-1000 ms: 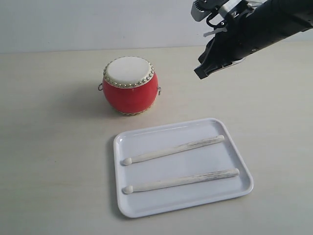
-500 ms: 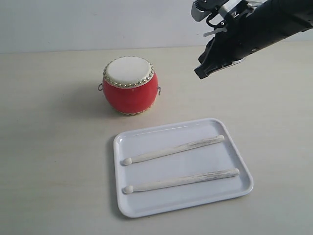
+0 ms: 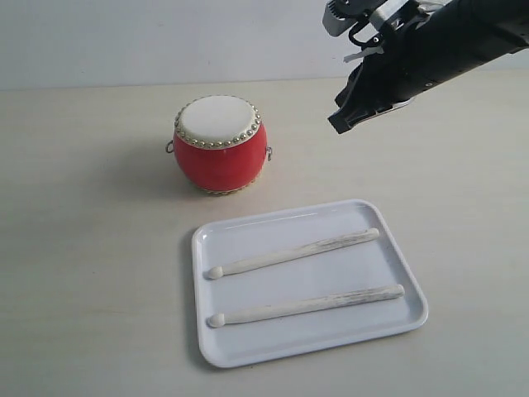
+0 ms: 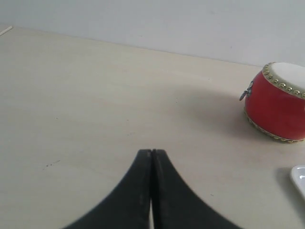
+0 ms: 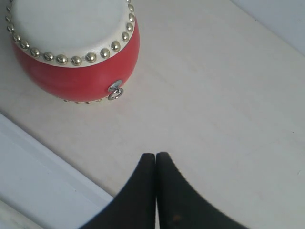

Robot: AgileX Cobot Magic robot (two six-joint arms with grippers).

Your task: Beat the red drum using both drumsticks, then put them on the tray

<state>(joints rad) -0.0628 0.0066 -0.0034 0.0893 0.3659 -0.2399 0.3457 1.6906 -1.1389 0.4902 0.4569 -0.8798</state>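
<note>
Closing layout of the drum task, exterior view with both wrist views. The drum (image 3: 220, 145) stands upright on the pale tabletop (image 3: 83, 273), cream head facing up, a ring of brass studs around the head and a small metal ring on each visible side. The white tray (image 3: 248, 236) lies flat on the tabletop near the drum, apart from it, towards the lower right of the exterior view. The tray holds stick A (image 3: 293, 253), on the side toward the drum, and stick B (image 3: 306, 306), on the side away from it. The two lie roughly parallel and well apart, each wholly inside the rim, with their rounded tips toward the left of the exterior view and their thicker ends toward the right. Neither touches the drum. The right claw (image 3: 340, 122) hangs above the tabletop to the right of the drum in the exterior view, on a dark arm entering from the upper right corner; its wrist view shows the two fingers pressed together with nothing between them, the drum and an edge of the tray lying beyond the tips. The left claw (image 4: 151, 152) falls outside the exterior view; its wrist view shows the fingers likewise pressed together and empty, over bare tabletop, with the drum and one tray corner off to one side and a pale wall (image 4: 152, 19) behind.
</note>
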